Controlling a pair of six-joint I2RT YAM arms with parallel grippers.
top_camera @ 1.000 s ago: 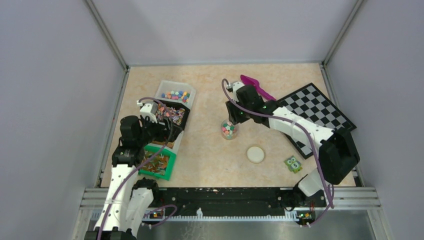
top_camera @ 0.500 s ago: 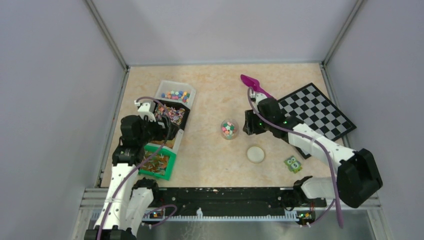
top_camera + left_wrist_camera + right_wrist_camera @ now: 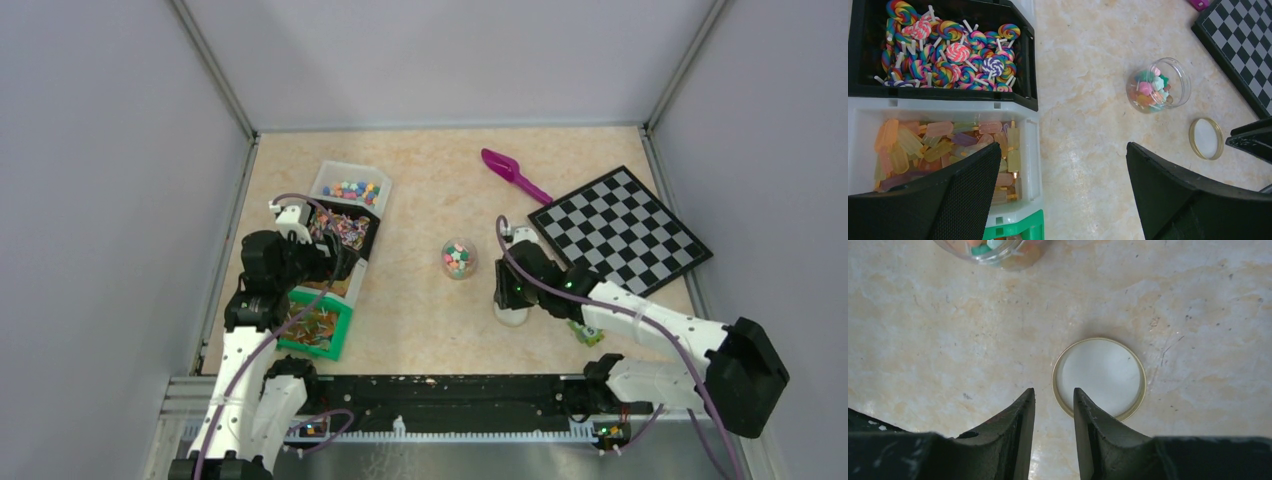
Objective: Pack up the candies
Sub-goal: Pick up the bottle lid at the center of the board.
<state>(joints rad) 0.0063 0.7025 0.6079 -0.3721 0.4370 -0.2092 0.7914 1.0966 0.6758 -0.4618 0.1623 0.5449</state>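
Note:
The candies fill a small clear jar [image 3: 458,259] standing open mid-table, also seen in the left wrist view [image 3: 1153,87] and at the top edge of the right wrist view [image 3: 993,247]. More candies lie in the white bin [image 3: 351,189] at the back left. The magenta scoop [image 3: 513,174] lies alone on the table behind the jar. My right gripper [image 3: 505,300] hangs low over the round lid [image 3: 1099,378], its jaws narrowly open astride the lid's left rim [image 3: 1054,391]. My left gripper [image 3: 1063,147] stands wide open and empty beside the bins [image 3: 335,262].
A black bin of lollipops [image 3: 948,50], a white bin of popsicles [image 3: 938,145] and a green bin [image 3: 315,330] line the left side. A checkerboard [image 3: 620,228] lies at the right. The green owl block [image 3: 587,333] sits half under my right arm.
My right arm has drawn back from beside the jar and scoop toward the near edge, and come down over the lid. The scoop, the jar and my left arm have not moved.

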